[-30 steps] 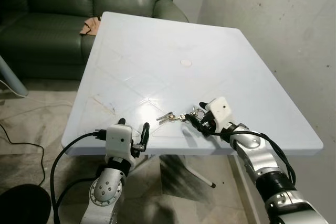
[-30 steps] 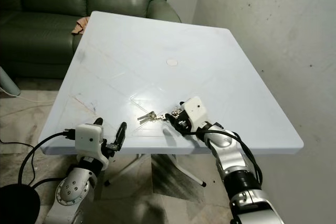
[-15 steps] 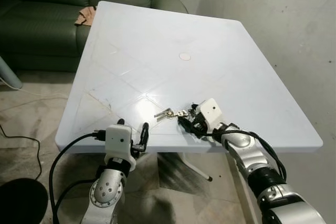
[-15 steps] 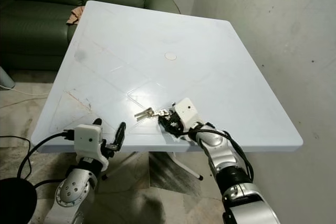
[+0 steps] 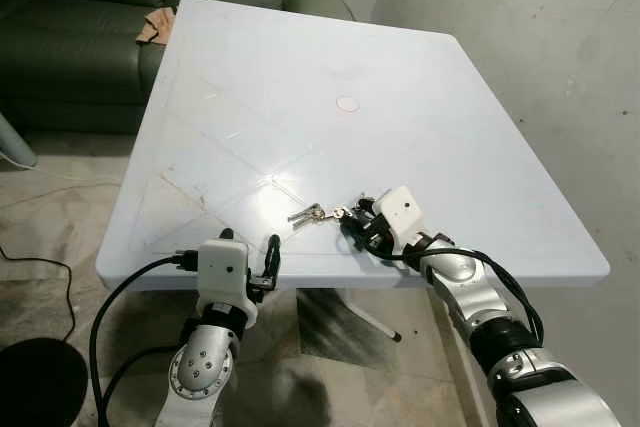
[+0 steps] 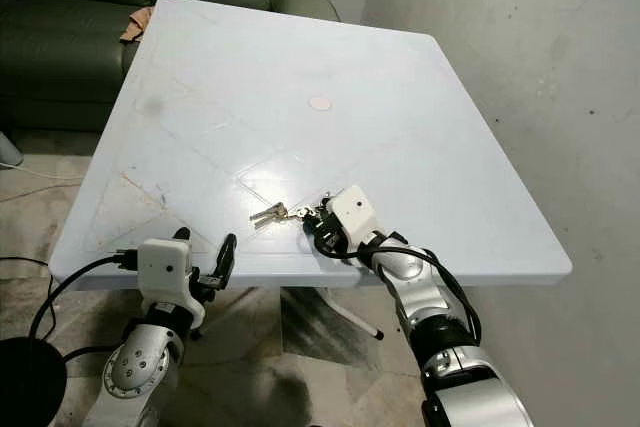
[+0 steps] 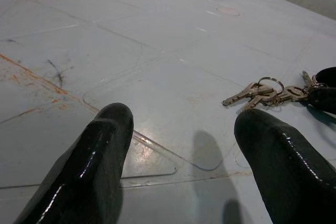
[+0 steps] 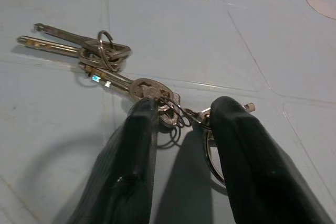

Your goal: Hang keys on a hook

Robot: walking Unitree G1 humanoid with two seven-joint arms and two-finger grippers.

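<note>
Right end effector (image 8: 181,116) has crept down since a second ago; fingers now straddle the keys (image 5: 312,214) ring end, not clamped. Left end effector (image 5: 248,250) spread, at the white bench (image 5: 300,97) edge. Green sofa (image 5: 90,7) behind, concrete wall (image 5: 530,37) right.

The keys (image 8: 100,56) lie flat on the table (image 8: 173,19), fanned away from the right gripper (image 8: 181,111). Its two black fingers (image 8: 139,129) stand a little apart, straddling the rings (image 8: 176,116) at the bunch's near end, tips touching them.
</note>
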